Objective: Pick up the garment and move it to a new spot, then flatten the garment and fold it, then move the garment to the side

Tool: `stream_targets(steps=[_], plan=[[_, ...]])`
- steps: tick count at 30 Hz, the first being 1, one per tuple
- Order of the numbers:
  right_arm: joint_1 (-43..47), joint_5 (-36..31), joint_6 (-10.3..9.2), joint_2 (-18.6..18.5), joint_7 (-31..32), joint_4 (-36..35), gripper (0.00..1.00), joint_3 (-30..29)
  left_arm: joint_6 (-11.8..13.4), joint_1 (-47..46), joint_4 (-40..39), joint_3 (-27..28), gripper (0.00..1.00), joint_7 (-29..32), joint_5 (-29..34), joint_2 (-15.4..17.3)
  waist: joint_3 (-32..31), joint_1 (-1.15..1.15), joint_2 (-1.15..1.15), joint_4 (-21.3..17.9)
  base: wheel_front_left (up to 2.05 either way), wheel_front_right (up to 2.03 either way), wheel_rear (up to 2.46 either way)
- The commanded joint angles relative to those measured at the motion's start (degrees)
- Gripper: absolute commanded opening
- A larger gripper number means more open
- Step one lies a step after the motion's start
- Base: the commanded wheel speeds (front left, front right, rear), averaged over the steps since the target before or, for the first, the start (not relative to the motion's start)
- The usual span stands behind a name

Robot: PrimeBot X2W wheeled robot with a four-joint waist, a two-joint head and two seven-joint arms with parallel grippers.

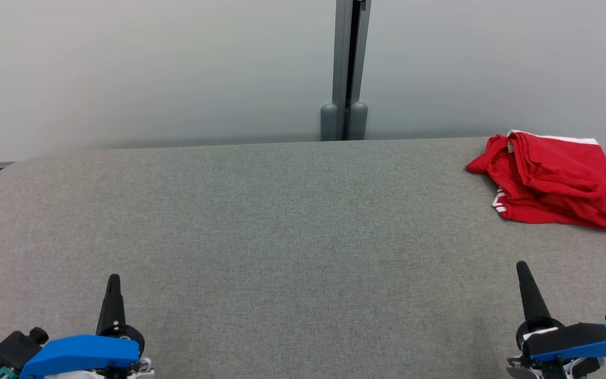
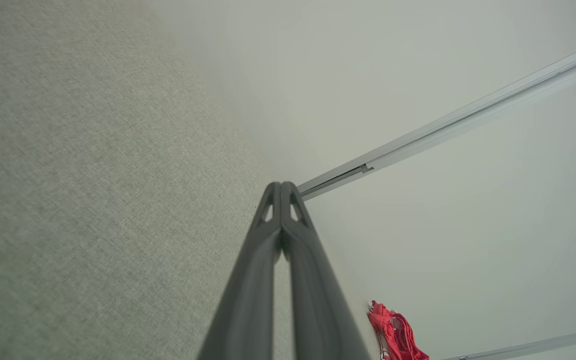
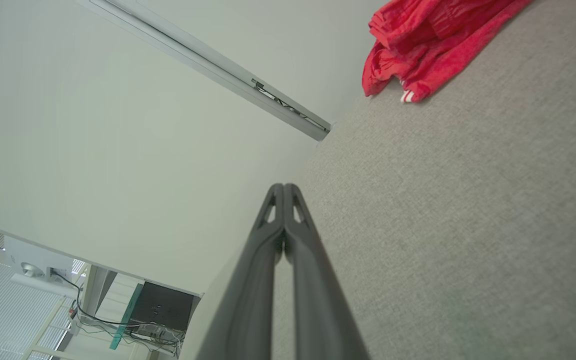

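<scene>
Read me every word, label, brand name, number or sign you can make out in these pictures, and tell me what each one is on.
No text can be read anywhere.
Red garment: white stripes at an edge, no print or tag wording visible.
Dark box in the background of the right wrist view: tiny pale marks on its face, too small to read.
Grey table: plain fabric, no markings.

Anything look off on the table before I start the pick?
The red garment lies crumpled in a heap at the far right corner of the table, striped trim poking out. Nothing else stands out; the left gripper and right gripper are shut, clear of it.
</scene>
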Motion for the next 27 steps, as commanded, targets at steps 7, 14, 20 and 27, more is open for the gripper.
stream_targets(steps=[7,14,20,27], plan=[[-1.68,5.24,0.02,-0.29,1.43,-0.74,0.0,-0.49,-0.51,-1.89,-0.92,0.44,0.0,1.25,-5.22,0.26,0.04,0.0,0.0,-0.04,0.0,0.0,0.0],[-1.96,9.32,0.02,-0.31,2.43,-0.77,0.0,-0.7,-0.62,-2.37,-1.05,0.71,0.0,2.27,-9.33,0.26,0.07,0.0,0.0,-0.07,0.0,0.0,0.0],[-2.14,12.65,0.02,-0.32,3.27,-0.78,0.0,-0.86,-0.63,-2.59,-1.17,0.94,0.0,3.12,-12.7,0.27,0.1,0.0,0.0,-0.1,0.0,0.0,0.0],[-2.42,16.29,0.02,-0.33,4.12,-0.79,0.0,-1.05,-0.73,-3.07,-1.32,1.16,0.0,4.0,-16.39,0.27,0.14,0.0,0.0,-0.14,0.0,0.0,0.0]])
